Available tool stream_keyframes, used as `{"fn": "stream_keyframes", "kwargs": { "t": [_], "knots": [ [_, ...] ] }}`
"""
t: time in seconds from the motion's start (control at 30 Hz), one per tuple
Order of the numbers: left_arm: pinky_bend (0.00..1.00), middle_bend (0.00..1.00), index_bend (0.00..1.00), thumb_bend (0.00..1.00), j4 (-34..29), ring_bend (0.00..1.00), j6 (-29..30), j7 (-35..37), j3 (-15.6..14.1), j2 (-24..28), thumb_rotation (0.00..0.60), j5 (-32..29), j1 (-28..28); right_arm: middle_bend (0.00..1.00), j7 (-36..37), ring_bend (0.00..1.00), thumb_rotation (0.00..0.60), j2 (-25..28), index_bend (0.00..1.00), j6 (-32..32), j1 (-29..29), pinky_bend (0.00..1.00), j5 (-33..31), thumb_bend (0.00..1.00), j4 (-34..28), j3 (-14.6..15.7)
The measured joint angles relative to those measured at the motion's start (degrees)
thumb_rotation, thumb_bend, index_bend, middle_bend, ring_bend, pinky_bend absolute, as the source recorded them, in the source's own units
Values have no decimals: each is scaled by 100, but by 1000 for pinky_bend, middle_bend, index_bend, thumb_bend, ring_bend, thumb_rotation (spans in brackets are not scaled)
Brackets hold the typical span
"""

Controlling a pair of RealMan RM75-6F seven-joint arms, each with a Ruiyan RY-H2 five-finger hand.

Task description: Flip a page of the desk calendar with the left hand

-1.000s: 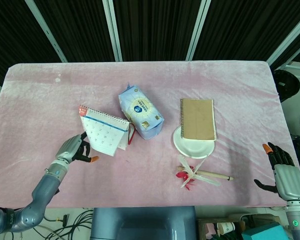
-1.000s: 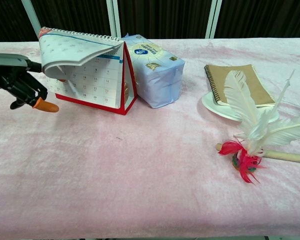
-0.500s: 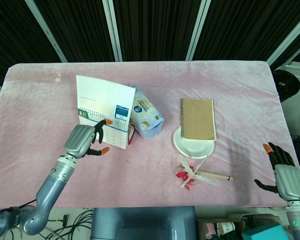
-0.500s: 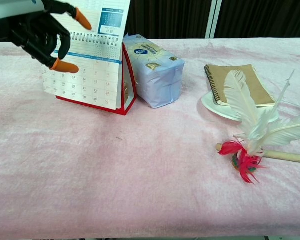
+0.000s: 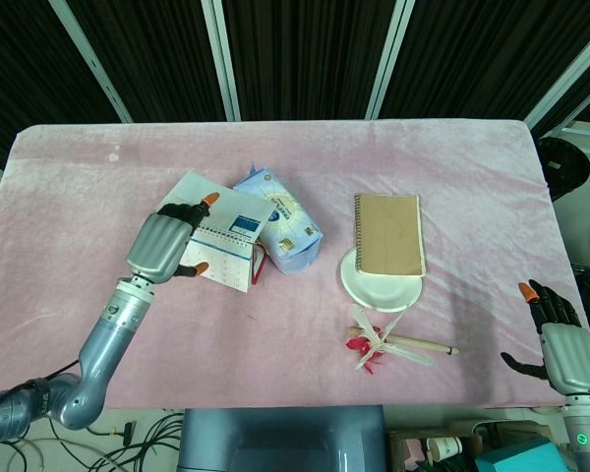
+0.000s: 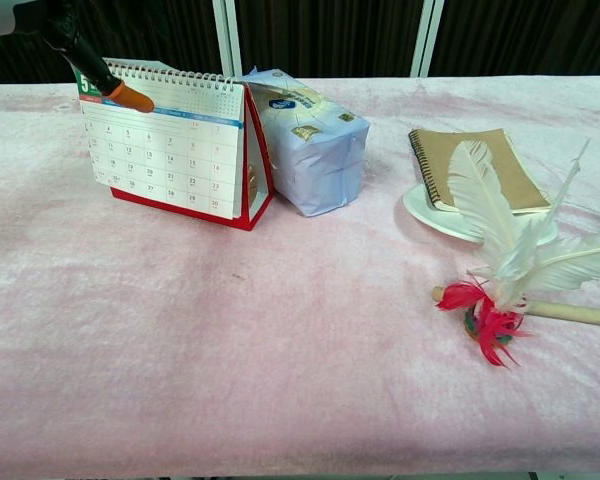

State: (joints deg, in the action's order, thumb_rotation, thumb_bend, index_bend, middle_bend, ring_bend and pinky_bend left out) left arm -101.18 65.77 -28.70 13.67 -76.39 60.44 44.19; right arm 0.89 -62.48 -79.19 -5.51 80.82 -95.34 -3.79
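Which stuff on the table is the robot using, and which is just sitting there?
Using:
desk calendar
left hand, over the calendar's top

Just sitting there:
blue packet
brown notebook on the white plate
feather stick
right hand, at the table's edge

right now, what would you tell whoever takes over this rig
Left hand is over the top of the desk calendar, fingertips on the flipped page at the spiral; it does not plainly grip anything.
Right hand is idle and open at the table's right edge.
The calendar stands beside the blue tissue pack.
Done: the page looks carried over the top; a fresh page faces front.
Left: let the page settle behind, then draw the left hand away.
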Motion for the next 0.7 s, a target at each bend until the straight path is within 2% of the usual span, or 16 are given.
{"fn": "stream_keyframes", "kwargs": {
  "t": [0.1, 0.33, 0.53, 0.7],
  "knots": [
    [88, 113, 0, 0, 21, 69, -225, -360, 53, 96, 600, -520, 152, 0, 4, 0, 600, 4, 0, 9, -3, 72, -9, 96, -4, -4],
    [92, 111, 0, 0, -20, 67, -524, -903, 125, 326, 600, -1483, 420, 0, 14, 0, 600, 8, 0, 16, -3, 72, -9, 98, -9, -1],
    [216, 131, 0, 0, -106, 152, -591, -1116, 61, 485, 600, -1959, 494, 0, 9, 0, 600, 8, 0, 4, 3, 72, 8, 99, -14, 6],
    [251, 157, 0, 0, -178, 190, -665, -1251, -3, 606, 600, -2415, 566, 0, 6, 0, 600, 6, 0, -11, 9, 72, 18, 99, -15, 9]
  ]
}}
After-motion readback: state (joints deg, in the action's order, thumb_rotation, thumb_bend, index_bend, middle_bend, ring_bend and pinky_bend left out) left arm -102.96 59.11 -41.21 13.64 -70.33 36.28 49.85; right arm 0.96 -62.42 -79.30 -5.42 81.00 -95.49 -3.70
